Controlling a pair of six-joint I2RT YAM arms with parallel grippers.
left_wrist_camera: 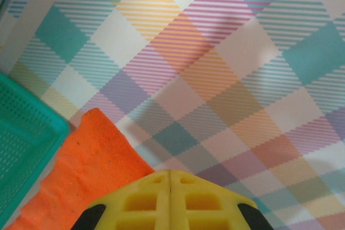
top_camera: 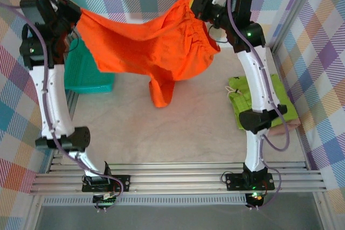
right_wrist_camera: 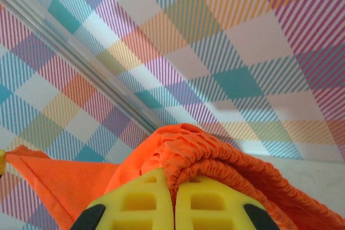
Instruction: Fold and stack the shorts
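The bright orange shorts [top_camera: 156, 41] hang stretched in the air between both grippers, one leg drooping toward the table. My left gripper [top_camera: 75, 17] is shut on their left corner; in the left wrist view its yellow fingers [left_wrist_camera: 170, 172] are pressed together with orange cloth [left_wrist_camera: 91, 160] beside them. My right gripper [top_camera: 198, 8] is shut on the gathered elastic waistband [right_wrist_camera: 215, 154], which bunches between its fingertips [right_wrist_camera: 173, 179]. The lime green shorts [top_camera: 237, 87] lie folded at the right, on top of the dusty pink shorts [top_camera: 288, 126], partly hidden by the right arm.
A teal mesh basket [top_camera: 86, 74] stands at the left of the table, under the left gripper, and its corner [left_wrist_camera: 21, 133] appears in the left wrist view. Plaid-patterned walls close in the back and sides. The white tabletop [top_camera: 178, 127] lies below the hanging shorts.
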